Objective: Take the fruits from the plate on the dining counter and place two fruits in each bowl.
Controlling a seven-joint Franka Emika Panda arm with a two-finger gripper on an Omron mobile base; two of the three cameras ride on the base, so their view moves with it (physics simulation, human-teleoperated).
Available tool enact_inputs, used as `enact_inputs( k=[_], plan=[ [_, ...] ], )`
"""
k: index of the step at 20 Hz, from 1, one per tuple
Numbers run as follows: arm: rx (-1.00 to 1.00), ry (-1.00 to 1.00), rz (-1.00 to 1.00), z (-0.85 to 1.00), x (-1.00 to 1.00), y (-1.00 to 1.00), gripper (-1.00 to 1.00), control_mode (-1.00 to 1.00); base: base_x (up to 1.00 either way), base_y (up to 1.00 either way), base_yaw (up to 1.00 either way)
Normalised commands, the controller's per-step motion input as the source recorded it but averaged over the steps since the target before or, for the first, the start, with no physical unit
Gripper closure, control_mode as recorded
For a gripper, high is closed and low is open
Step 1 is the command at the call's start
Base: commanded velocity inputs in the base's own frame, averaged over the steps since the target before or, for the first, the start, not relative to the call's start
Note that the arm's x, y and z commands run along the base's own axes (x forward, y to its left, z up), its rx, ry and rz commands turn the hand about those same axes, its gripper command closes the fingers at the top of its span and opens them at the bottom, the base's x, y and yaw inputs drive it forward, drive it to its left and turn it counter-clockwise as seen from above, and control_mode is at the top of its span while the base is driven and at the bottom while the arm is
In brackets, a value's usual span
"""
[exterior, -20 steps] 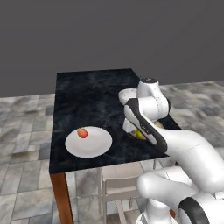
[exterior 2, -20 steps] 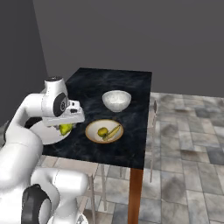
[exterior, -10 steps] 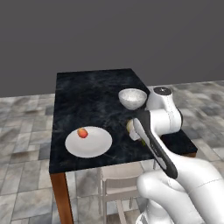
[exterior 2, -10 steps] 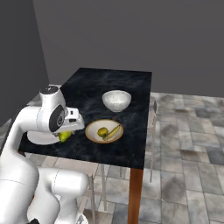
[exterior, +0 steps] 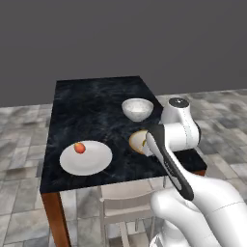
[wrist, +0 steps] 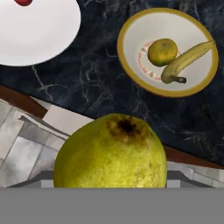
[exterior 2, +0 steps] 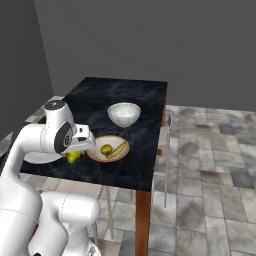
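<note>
End effector clamped on pear, carried above tabletop edge near tan-rimmed bowl. Pear firm, smooth, likely slippery; grip across widest belly.

The dining counter carries a plate, white bowl and tan-rimmed bowl.
</note>
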Motion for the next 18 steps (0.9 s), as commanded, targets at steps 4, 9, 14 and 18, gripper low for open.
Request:
enact_inputs(
  k=[4, 9, 14, 18],
  plan=[
    [0.00, 0.00, 0.00, 0.00, 0.00, 0.00, 1.00, 1.00, -0.11, -1.00, 0.00],
    [0.00, 0.00, 0.00, 0.00, 0.00, 0.00, 1.00, 1.00, 0.20, -1.00, 0.06],
    [0.00, 0.00, 0.00, 0.00, 0.00, 0.00, 1.00, 1.00, 0.52, -1.00, 0.25],
    [0.00, 0.00, 0.00, 0.00, 0.00, 0.00, 1.00, 1.00, 0.86, -0.91, 0.53]
  ],
)
